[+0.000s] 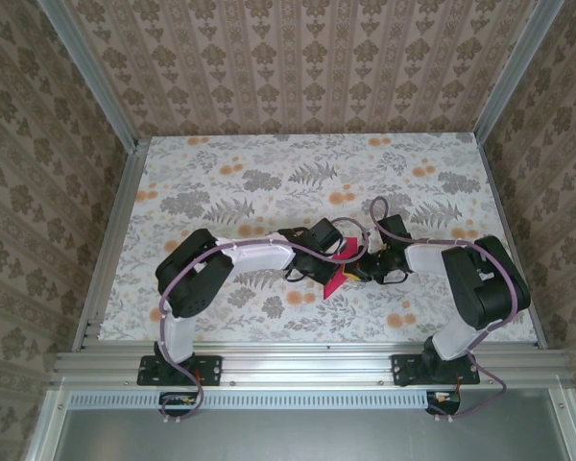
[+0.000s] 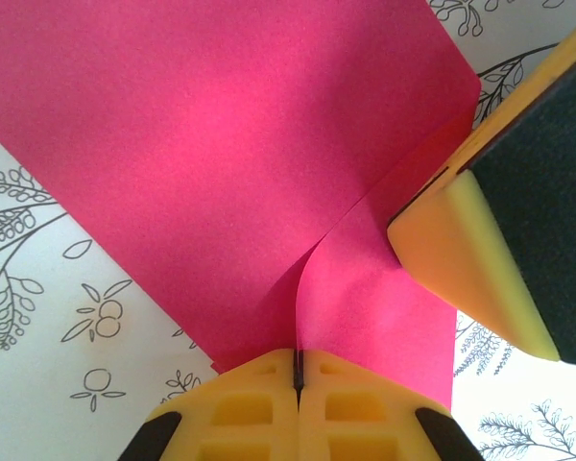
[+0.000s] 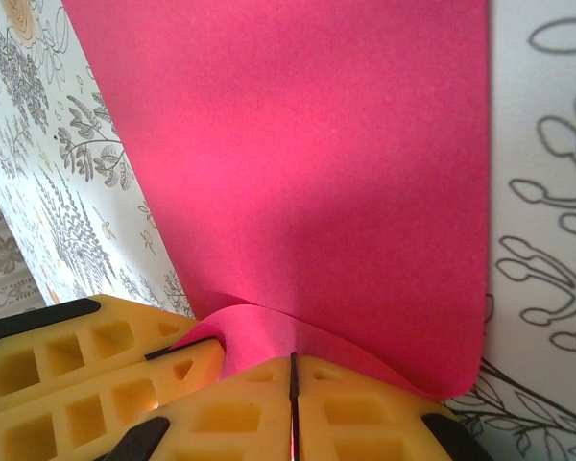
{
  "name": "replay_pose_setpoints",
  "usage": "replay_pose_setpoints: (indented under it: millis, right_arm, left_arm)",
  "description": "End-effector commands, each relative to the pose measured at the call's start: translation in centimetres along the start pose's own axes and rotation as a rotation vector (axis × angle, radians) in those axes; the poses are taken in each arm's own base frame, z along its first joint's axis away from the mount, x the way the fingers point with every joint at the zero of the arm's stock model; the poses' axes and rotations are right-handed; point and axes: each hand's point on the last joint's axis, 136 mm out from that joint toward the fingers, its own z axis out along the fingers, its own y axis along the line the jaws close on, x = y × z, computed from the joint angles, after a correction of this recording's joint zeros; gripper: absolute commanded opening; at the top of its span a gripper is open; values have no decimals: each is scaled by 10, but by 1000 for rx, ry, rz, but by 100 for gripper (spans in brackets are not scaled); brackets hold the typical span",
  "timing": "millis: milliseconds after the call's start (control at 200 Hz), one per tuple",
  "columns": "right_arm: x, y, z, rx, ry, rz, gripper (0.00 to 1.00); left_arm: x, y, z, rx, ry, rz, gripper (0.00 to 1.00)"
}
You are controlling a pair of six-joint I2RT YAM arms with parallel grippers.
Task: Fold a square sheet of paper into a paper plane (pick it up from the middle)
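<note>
Left pincer (image 2: pixel 296 373), with right pincer (image 3: pixel 293 382) beside it, gripped an edge of the magenta paper sheet (image 2: pixel 221 144); it seemed light, floppy, easily creased.

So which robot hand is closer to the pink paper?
Neither, it's a tie. The left gripper is pinched shut on the paper, and the right gripper is at the paper too, just opening, right beside the left one.

A lab-style robot test booth: aluminium frame (image 1: pixel 307 360), wallpaper panels (image 1: pixel 307 67), floral-print table (image 1: pixel 269 158).
</note>
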Motion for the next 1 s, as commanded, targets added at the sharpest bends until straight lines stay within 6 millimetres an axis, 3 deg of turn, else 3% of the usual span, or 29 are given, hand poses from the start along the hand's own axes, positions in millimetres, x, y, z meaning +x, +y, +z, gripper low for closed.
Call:
replay_pose_setpoints:
  millis: [0,100,220,545,810,995]
  right_arm:
    - [1,-3,-9,32,-13,-1,12]
    - [-10,8,-19,-11,-60,-8,12]
    - [-13,9,-16,-28,-53,-2,11]
    - [-5,-40,-1,109,-34,65,9]
    - [-22,-3,-27,-13,-104,43,9]
    - [-22,-15,-17,6,-82,65,9]
  left_arm:
    - [26,14,4,-47,78,-32,0]
    - [26,14,3,-48,78,-32,0]
    - [25,13,2,-46,73,-33,0]
    - [26,14,3,-50,76,-32,0]
    - [27,14,3,-51,78,-32,0]
    - [26,14,2,-50,76,-32,0]
